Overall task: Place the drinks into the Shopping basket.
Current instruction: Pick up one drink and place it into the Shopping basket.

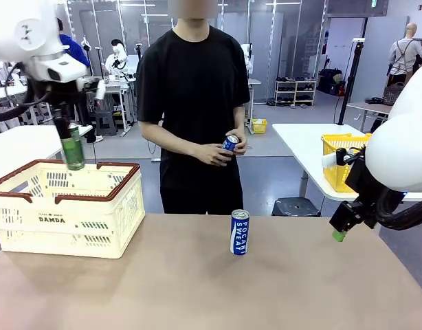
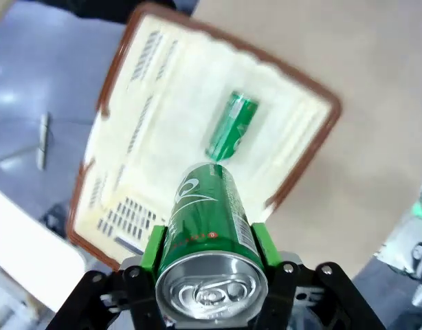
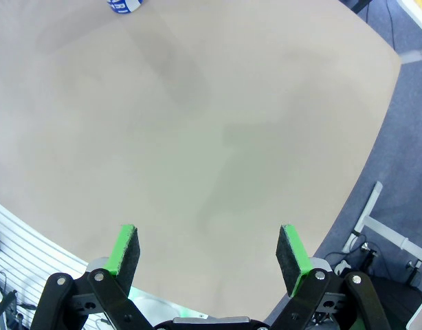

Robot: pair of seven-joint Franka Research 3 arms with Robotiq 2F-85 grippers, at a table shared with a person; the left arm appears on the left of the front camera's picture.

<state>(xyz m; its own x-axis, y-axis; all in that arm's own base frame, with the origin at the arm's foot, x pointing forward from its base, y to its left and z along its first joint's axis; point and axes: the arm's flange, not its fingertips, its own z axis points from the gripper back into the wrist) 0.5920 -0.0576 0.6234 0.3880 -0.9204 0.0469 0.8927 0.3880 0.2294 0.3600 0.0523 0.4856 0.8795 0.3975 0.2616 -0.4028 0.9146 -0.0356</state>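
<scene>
A green can (image 1: 73,150) is hanging upright above the basket (image 1: 94,223), the left jaws gripping its sides. A second green can (image 2: 231,127) is lying on the basket's floor. A blue can (image 1: 239,232) is standing mid-counter (image 1: 197,295), well apart from the basket. The person's hands (image 1: 218,152) are holding a second blue can (image 1: 229,142). The right jaws are gaping wide, empty, near the counter's right edge.

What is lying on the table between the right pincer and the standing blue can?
Nothing. The table is bare from the right pincer to the blue can, as the right wrist view and the front view both show.
</scene>
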